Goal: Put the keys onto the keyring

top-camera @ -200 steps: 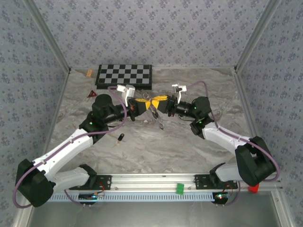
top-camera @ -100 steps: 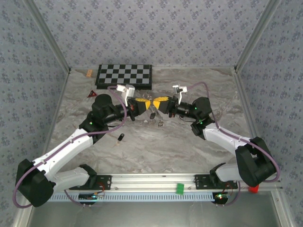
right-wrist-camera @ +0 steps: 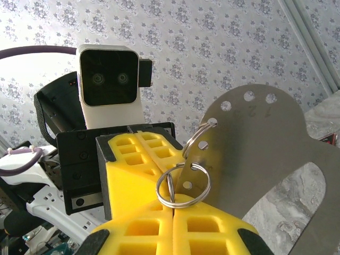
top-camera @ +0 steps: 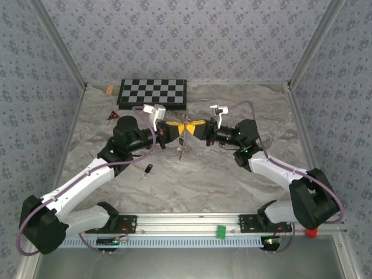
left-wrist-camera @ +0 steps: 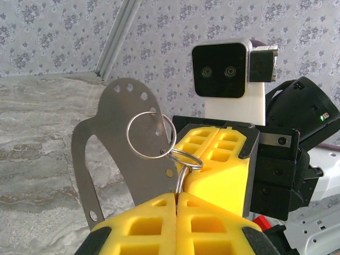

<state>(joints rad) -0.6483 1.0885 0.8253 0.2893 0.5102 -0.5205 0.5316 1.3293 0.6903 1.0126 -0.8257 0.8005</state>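
Above the marble table (top-camera: 221, 180), the left gripper (left-wrist-camera: 177, 195) and right gripper (right-wrist-camera: 172, 208) are both clamping the keyring (right-wrist-camera: 158, 187), which is dangling a perforated metal plate (left-wrist-camera: 114, 143), while one black-headed key (top-camera: 149, 169) is lying well apart, seemingly awaiting threading.

A robotics laboratory test cell is indicated; a marble-patterned tabletop (top-camera: 192, 180) is enclosed by walls (top-camera: 186, 35) papered in a floral print and framed by aluminium posts (top-camera: 59, 42); a left arm (top-camera: 87, 177) and a right arm (top-camera: 279, 168) are bolted to a slotted aluminium rail (top-camera: 186, 221); a checkerboard panel (top-camera: 153, 93) is laid at the far edge.
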